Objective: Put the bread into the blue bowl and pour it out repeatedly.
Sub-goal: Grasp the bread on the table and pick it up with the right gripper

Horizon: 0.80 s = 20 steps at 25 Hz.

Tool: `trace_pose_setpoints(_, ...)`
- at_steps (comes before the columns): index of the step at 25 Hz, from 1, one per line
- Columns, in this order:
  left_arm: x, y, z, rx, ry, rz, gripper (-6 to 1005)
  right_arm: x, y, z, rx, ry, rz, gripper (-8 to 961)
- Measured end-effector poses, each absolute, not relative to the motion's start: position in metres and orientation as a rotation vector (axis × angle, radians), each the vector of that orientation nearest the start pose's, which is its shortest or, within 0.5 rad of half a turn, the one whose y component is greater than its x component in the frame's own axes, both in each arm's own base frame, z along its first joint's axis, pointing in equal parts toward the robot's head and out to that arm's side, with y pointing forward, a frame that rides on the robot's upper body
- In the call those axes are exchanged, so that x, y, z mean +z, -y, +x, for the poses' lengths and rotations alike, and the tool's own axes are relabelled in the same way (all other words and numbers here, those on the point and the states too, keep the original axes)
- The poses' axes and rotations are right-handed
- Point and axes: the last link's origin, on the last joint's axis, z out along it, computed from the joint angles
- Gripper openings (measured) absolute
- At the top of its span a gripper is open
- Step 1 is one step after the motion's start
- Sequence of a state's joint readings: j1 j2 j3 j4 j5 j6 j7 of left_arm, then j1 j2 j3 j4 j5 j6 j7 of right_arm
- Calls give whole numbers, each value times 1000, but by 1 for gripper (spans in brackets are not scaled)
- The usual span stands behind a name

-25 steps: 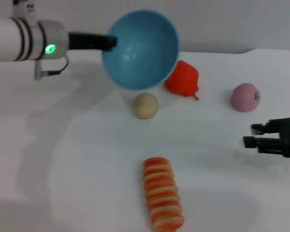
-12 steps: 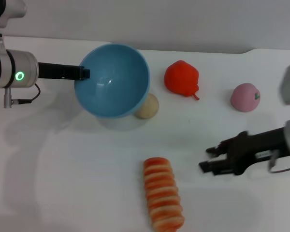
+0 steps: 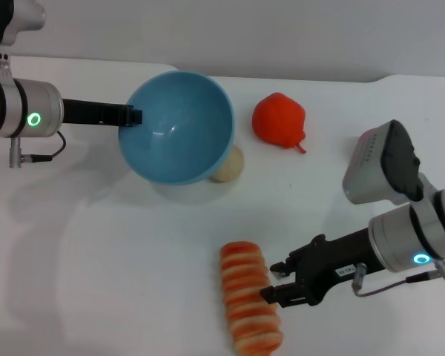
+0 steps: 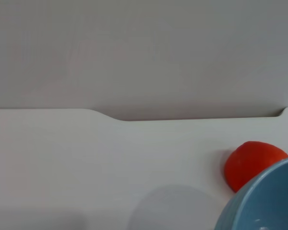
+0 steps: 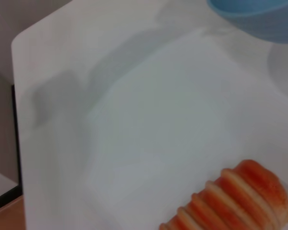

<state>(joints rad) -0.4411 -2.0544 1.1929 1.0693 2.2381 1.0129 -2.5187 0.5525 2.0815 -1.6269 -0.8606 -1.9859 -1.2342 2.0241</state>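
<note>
Bread (image 3: 250, 298) lies flat; head view alone shows right gripper (image 3: 276, 282).

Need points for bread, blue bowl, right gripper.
bread (image 3: 248, 300), head view, middle of its striped top.
blue bowl (image 3: 179, 130), head view, inner wall near the middle.
right gripper (image 3: 271, 282), head view, midway between its open fingers, right beside the bread.

one bread (image 3: 249, 297), one blue bowl (image 3: 179, 127), one red fruit (image 3: 279, 120), one beige ball (image 3: 231, 167), two grippers

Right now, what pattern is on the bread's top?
Orange and cream stripes across the bread, lying on the table; clearest in the head view.
</note>
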Motion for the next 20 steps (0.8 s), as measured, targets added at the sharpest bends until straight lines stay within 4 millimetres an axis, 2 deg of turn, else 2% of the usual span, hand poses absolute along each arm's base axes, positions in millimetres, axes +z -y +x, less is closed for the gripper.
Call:
trace_pose_setpoints(7, 18, -386, -263, -231, 1321, -2154, 26, -110, -312, 214, -29, -904, -2985, 474)
trace_pose_setpoints(11, 19, -386, -263, -231, 1317, -2154, 26, -121, -311, 212, -5, -937, -2971, 460)
trace_pose_setpoints(15, 19, -386, -263, -231, 1313, -2152, 25, -134, -308, 209, -28, -929, -2976, 446)
trace_pose_setpoints(20, 19, -387, -262, -232, 1307, -2155, 25, -142, -308, 212, -104, -952, -2964, 428)
